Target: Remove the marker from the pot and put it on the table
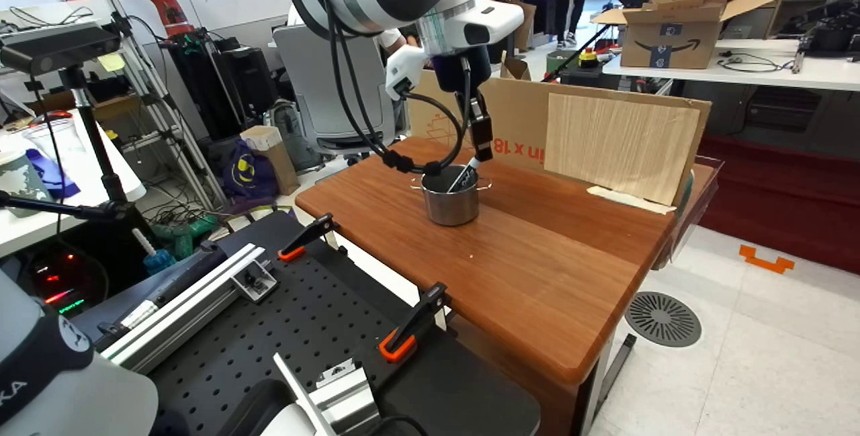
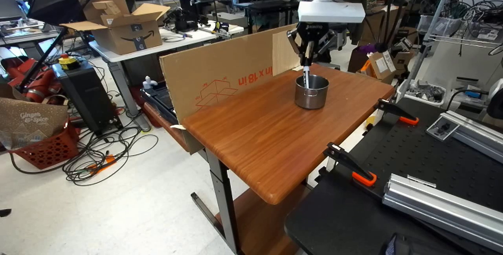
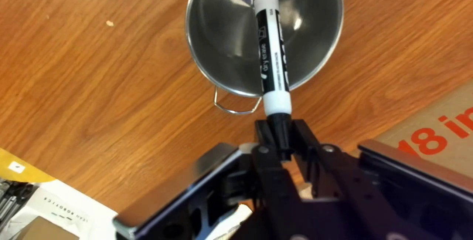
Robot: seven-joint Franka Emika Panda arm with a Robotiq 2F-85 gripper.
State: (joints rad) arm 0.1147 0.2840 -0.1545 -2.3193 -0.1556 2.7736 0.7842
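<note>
The claw (image 3: pixel 281 132) held the marker (image 3: pixel 272 55) by its upper end, the rest slanting down beneath the claw into the pot (image 2: pixel 310 100) on the table (image 2: pixel 251 137), though whether it touched bottom was unclear.

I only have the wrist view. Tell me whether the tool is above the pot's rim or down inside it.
Observer: Partly inside. In both exterior views the tool's lower end is below the rim of the pot.
Operator: Now tell me how the cardboard is placed.
Observer: It stands upright, like a low wall, along an edge of the table.
Operator: Name something beside the table that my frame misses.
Observer: Two black-and-orange clamps sit on the black perforated bench, along its side facing the table.
</note>
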